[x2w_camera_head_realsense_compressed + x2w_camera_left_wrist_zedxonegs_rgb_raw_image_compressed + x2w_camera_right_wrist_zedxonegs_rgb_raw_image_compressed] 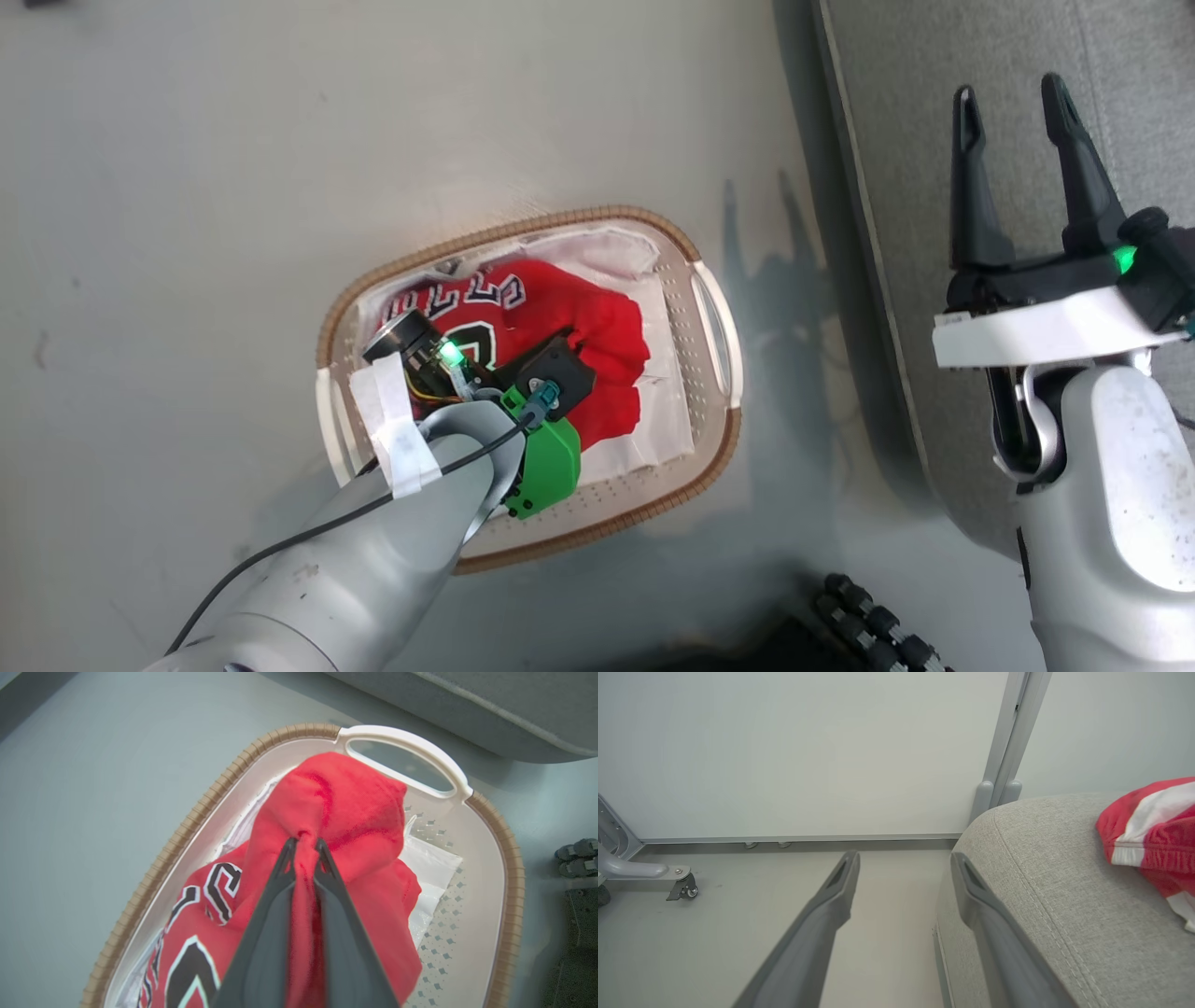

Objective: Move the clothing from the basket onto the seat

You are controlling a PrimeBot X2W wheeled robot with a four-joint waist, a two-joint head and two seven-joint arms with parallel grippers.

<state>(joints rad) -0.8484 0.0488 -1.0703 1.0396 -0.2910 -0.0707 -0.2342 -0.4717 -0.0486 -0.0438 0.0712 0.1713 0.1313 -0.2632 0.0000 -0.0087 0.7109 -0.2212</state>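
Left gripper (306,843) closed on a pinched fold of the red jersey (341,793), its two dark fingers drawn together with cloth bunched between them; the jersey lies heaped inside the basket (210,794), black white-edged characters showing on its near part, over the white sheet (432,868) that lines the bottom; the basket stands on the floor (187,187), just left of the seat (887,56). Right gripper (1010,93) spread open and empty, poised above the seat's left edge; a red garment with broad white stripes, apparently the shorts (1153,826), rests on the seat to the right. Handling, as judged: the jersey is light, soft and limp, so it should drape and trail from any single grip point, and a hanging hem may catch on the basket rim or handle; the knit looks grippy rather than slippery; a thick gathered fold near the garment's middle, such as the one now held, seems the soundest hold; the lining sheet must stay out of the grip.
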